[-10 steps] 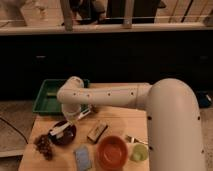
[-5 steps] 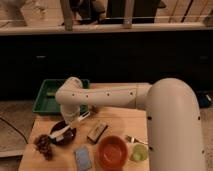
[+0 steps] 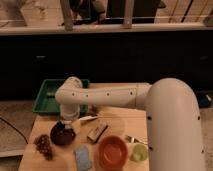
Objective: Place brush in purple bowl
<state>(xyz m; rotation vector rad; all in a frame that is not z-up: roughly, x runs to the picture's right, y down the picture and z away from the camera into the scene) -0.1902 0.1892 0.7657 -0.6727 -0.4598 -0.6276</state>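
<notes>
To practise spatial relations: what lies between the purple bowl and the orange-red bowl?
Camera view: a blue pad lies between purple bowl and orange-red bowl, a brown block just behind it. The tool hangs over the purple bowl.

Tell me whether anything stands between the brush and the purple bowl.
Nothing visible does. The gripper's white finger juts out to the right of the hand, which hangs over the far rim of the purple bowl. The wooden block lies to the right of the bowl, off that short path.
</notes>
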